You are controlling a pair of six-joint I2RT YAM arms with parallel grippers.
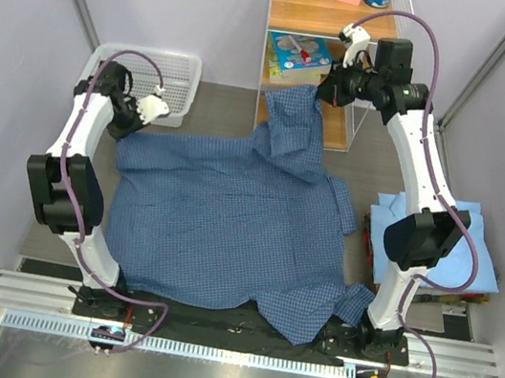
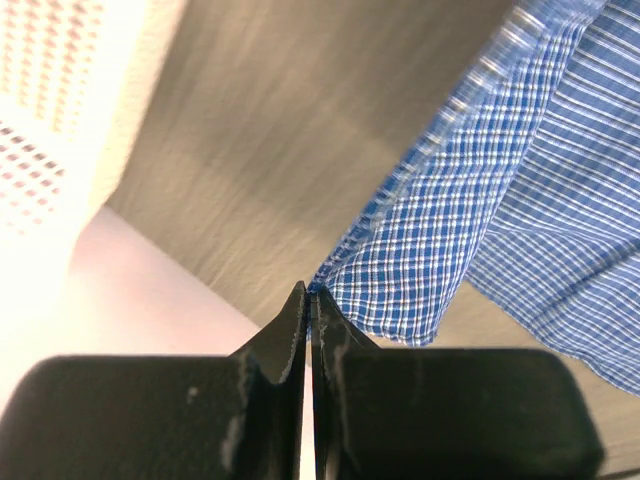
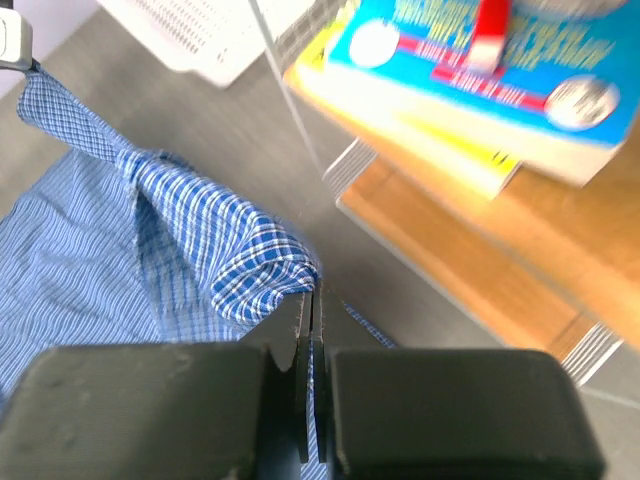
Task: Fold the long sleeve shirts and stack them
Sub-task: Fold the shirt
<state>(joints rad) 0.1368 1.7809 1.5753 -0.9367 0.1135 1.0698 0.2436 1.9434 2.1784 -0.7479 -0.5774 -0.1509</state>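
The checked shirt (image 1: 227, 224) is dark blue with fine white checks. The plain shirt (image 1: 490, 263) is light blue. The basket (image 1: 179, 75) is white mesh, the bench (image 1: 217, 110) grey-brown with a faint grain, the shelf (image 1: 310, 16) warm orange wood.

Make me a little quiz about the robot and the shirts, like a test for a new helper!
1. True or false: the left tool is shut on the edge of the checked shirt.
2. What lies beside the right arm? A a teddy bear, B the light blue shirt, C a green cup.
3. Fill in: the white basket is nearest the ___ tool.
Key: 1 true; 2 B; 3 left.
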